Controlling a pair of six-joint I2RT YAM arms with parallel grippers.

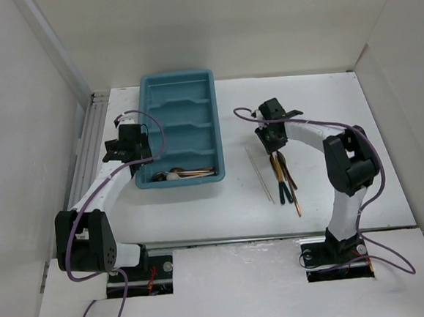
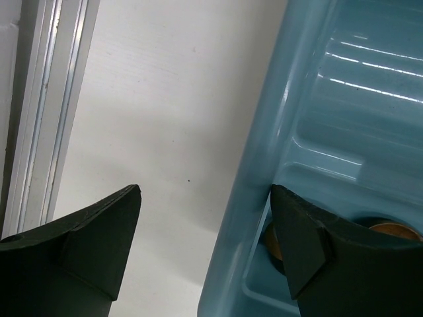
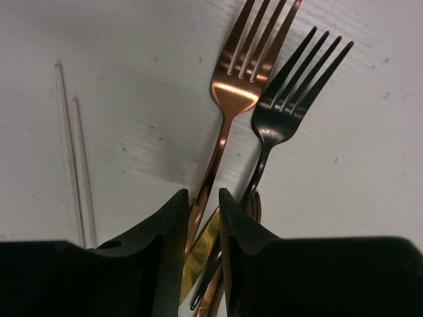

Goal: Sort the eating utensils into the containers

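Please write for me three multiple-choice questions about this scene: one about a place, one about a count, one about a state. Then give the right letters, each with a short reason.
1. In which compartment of the teal tray do the sorted utensils lie?
A. the one nearest the arms
B. a middle one
C. the one farthest from the arms

2. How many forks show in the right wrist view?
A. one
B. two
C. four

3. In what state is the left gripper?
A. shut on a spoon
B. shut on chopsticks
C. open and empty

Answers:
1 A: the top view shows them only in the near compartment.
2 B: a copper fork lies beside a dark fork.
3 C: its fingers stand wide apart, one over the table, one over the tray.
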